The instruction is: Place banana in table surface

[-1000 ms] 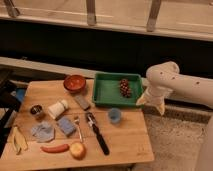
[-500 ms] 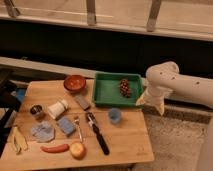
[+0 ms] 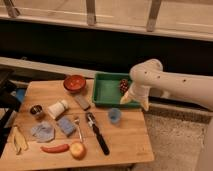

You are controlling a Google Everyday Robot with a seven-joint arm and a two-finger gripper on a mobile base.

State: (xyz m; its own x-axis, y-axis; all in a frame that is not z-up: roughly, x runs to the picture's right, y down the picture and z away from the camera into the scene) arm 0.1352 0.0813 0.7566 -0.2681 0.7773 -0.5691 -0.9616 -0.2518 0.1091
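Small, pale yellow, brown-streaked banana [image 3: 18, 140] is seen at the left edge of the light-brown wooden table surface [image 3: 125, 142]. White gripper [image 3: 136, 102] is spread empty over the green tray [image 3: 107, 90], well apart. The banana is judged light, soft and bruisable; best grasped mid-body.

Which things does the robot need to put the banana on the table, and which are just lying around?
For the job:
banana, at the table's left edge
table surface
gripper, open and empty, by the tray's right end

Just lying about:
green tray
red bowl
blue cup
red pepper
round fruit
fork
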